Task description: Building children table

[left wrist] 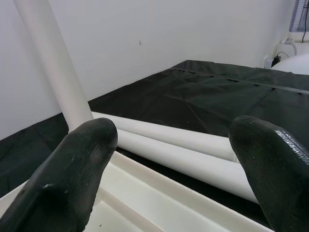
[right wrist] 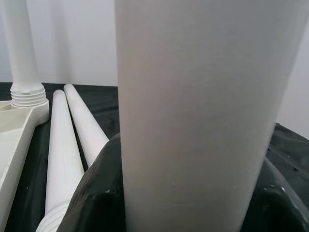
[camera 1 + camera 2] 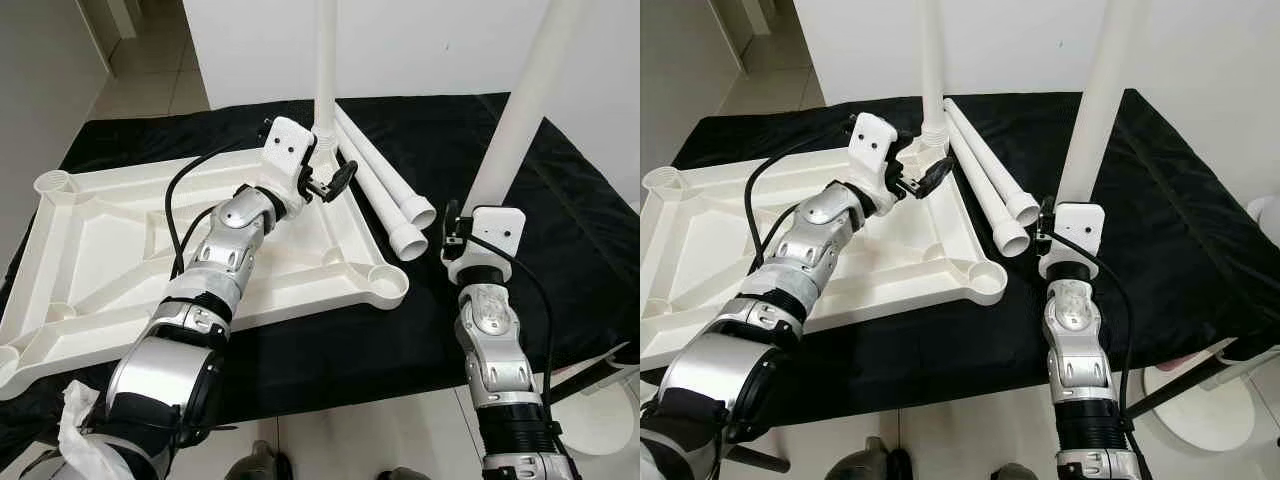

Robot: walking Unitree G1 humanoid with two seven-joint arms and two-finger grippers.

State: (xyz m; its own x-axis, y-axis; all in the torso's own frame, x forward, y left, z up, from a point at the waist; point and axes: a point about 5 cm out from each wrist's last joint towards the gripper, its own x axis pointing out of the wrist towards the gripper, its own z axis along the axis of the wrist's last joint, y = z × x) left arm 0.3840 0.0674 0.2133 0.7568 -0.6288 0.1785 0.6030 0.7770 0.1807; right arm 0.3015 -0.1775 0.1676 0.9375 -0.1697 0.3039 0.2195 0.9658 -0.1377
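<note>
Room: white walls and pale floor tiles, with a desk under a black cloth in front of the robot.
Tabletop: the white plastic tabletop lies upside down on the cloth, ribs and four corner sockets facing up.
Done so far: one leg stands upright in the far corner socket; I judge it is already fitted there, its threaded collar sitting on the corner.
Leg in hand: a second leg is held upright, tilted a little, above the cloth and beside the tabletop, not yet over any socket.
Left to do: three sockets are open, so about a quarter seems finished; the nearest free socket is the likely goal for the held leg.
Spare legs: two loose legs lie side by side on the cloth between the tabletop and the right arm.
In the way: these loose legs lie close to the path toward the free socket, so the held leg could knock them.
Right gripper: jaws pinching the second leg near its lower end.
Left gripper: jaws spread, empty, just beside the base of the standing leg.
</note>
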